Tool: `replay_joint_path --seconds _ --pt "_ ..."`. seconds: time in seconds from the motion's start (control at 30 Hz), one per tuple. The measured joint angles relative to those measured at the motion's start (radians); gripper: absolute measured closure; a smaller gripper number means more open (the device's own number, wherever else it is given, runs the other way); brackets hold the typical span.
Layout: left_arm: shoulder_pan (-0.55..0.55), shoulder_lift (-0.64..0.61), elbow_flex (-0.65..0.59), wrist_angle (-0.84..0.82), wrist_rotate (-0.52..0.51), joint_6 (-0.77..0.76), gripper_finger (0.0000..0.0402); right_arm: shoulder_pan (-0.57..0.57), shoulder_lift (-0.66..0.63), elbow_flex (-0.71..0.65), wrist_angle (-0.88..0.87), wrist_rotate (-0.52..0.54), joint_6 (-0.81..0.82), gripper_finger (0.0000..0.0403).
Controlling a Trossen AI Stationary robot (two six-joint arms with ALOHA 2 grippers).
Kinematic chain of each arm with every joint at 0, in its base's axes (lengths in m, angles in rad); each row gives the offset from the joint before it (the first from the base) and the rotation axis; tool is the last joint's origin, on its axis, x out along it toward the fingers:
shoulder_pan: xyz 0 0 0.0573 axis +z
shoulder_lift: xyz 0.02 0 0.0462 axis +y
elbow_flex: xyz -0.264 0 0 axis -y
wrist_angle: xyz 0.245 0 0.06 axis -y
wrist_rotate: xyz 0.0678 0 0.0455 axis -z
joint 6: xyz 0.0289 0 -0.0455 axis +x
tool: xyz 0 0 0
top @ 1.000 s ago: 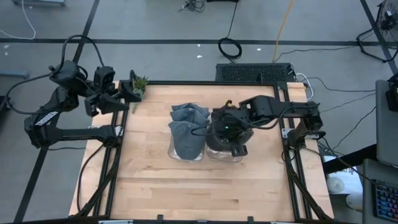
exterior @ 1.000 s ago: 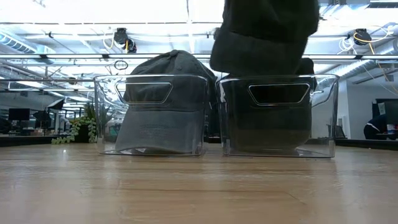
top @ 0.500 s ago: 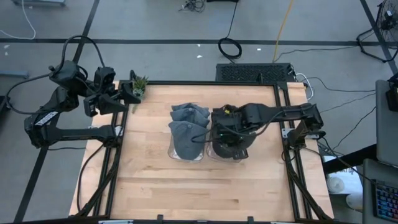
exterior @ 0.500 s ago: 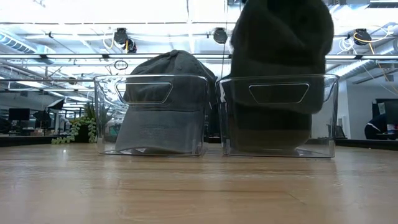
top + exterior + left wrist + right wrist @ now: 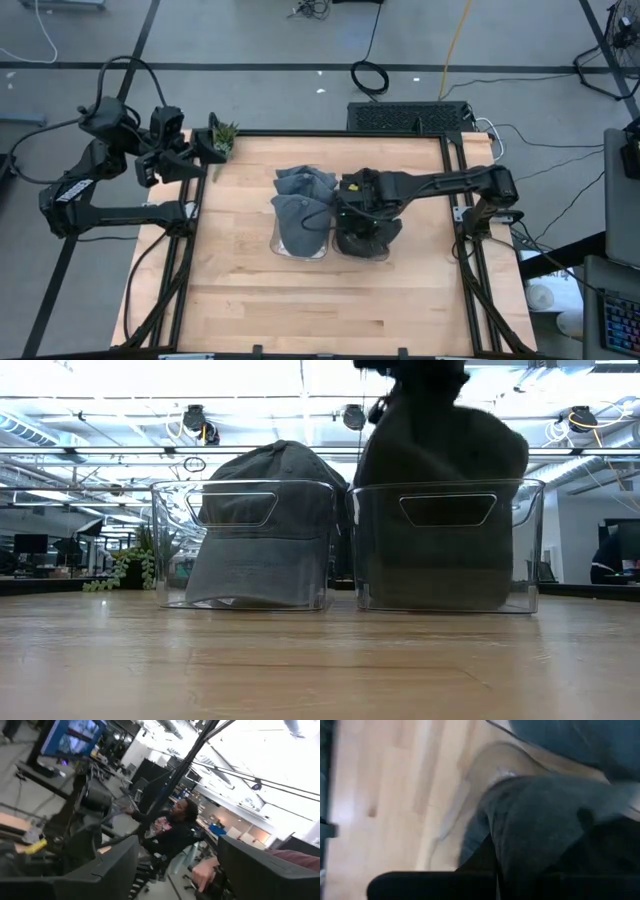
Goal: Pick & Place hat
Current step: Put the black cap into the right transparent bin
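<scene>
Dark olive fabric fills the clear bin [image 5: 445,550] at about three o'clock of bench [image 5: 250,300] centre, and that is your hat [image 5: 445,480], most of it already down inside with the crown above the rim. Your right gripper [image 5: 357,205] sits over it at the bin's mouth, fingers pressed together and pinching the hat's cloth. To finish well, I'd lower until the hat rests on the other dark hat already in the bin, open fully, then lift straight up so the cloth doesn't snag and come out with you. Watch the wall shared with the neighbouring bin [image 5: 245,545], which touches this one and holds a grey cap [image 5: 265,525]. The hat looks soft, slumped and creased. Your left gripper [image 5: 205,155] waits at ten o'clock, off the bench's edge beside a small plant [image 5: 225,133], fingers spread on nothing.
</scene>
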Motion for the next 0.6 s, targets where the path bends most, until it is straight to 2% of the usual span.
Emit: replay_joint_path --seconds 0.07,0.2,0.27,0.33,0.47,0.6 --pt "0.0 0.0 0.0 0.005 -0.012 0.032 0.0117 -0.02 0.0 -0.027 0.01 0.037 -0.007 0.0403" --pt "0.0 -0.013 0.0 -0.058 -0.016 0.208 0.0115 -0.06 0.0 -0.077 0.051 0.212 -0.001 0.0402" --pt "0.0 -0.036 0.0 -0.117 -0.051 0.33 0.0118 -0.074 0.0 -0.088 0.06 0.314 0.049 0.0398" --pt "0.0 -0.073 0.0 -0.177 -0.128 0.429 0.0121 -0.081 0.0 -0.09 0.058 0.382 0.105 0.0395" --pt "0.0 -0.154 0.0 -0.244 -0.295 0.471 0.0127 -0.07 -0.064 -0.093 0.093 0.352 0.1 0.039" --pt "-0.001 -0.22 0.0 -0.252 -0.316 0.441 0.0125 -0.049 -0.14 -0.09 0.144 0.319 0.181 0.0391"
